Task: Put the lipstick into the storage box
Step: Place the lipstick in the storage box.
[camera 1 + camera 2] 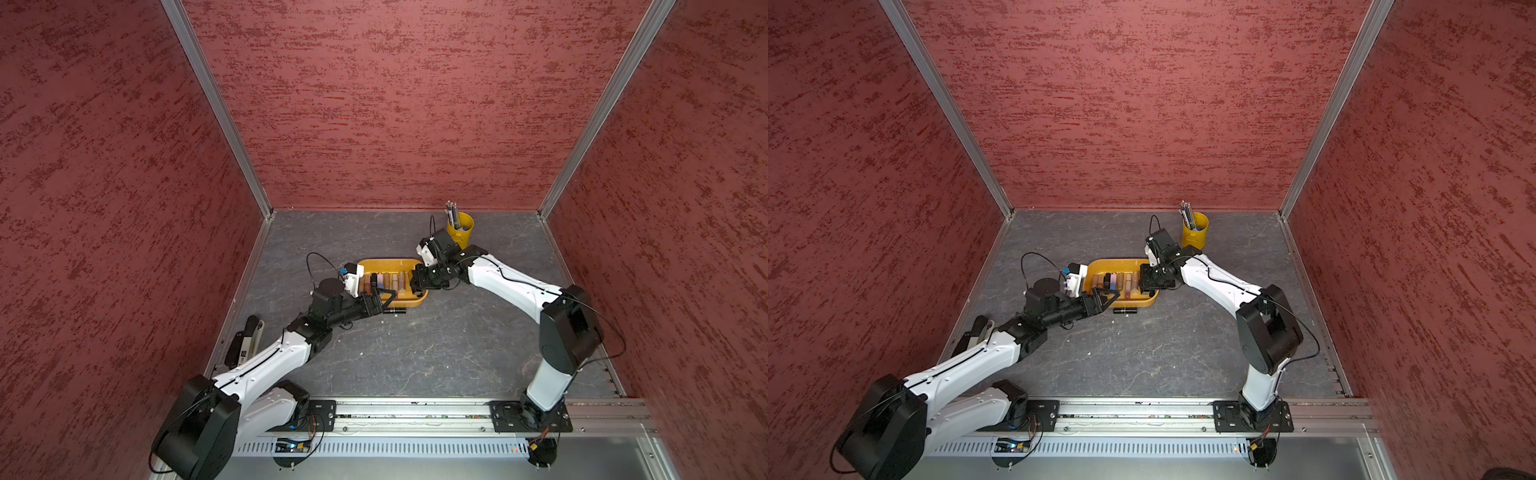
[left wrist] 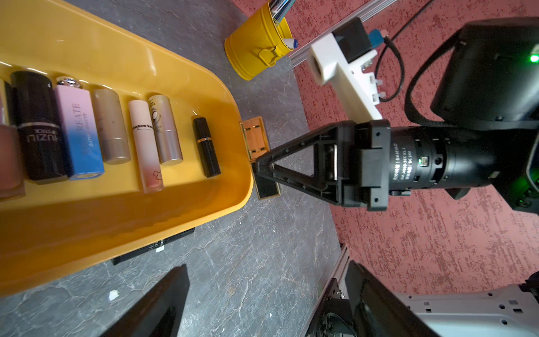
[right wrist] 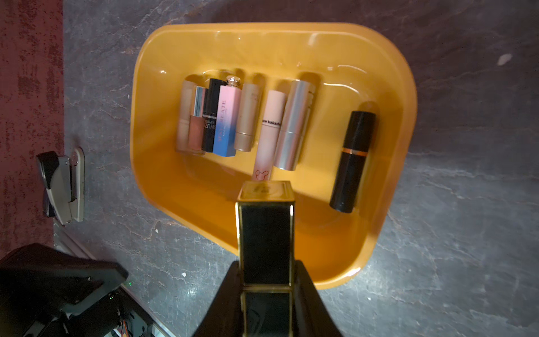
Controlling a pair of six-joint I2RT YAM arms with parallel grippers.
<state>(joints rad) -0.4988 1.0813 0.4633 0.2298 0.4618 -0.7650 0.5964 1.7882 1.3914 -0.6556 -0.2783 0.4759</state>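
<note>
The storage box (image 1: pixel 390 262) (image 1: pixel 1117 261) (image 3: pixel 262 49) is a shallow orange-yellow tub on the grey floor, with several lipsticks lying side by side in it. My right gripper (image 1: pixel 415 282) (image 3: pixel 265 271) is shut on a square black lipstick with gold edges (image 3: pixel 265 233), held above the box's right end. In the left wrist view that lipstick (image 2: pixel 267 188) hangs just outside the rim. My left gripper (image 1: pixel 384 297) (image 2: pixel 262 306) stands open and empty at the box's front left. Another black lipstick (image 1: pixel 394 311) (image 1: pixel 1125 311) lies on the floor along the box's front wall.
A yellow pen cup (image 1: pixel 460 230) (image 2: pixel 256 49) with pens stands behind the right arm near the back wall. A black and grey stapler (image 1: pixel 249 340) (image 3: pixel 64 186) lies by the left wall. Red walls close in three sides.
</note>
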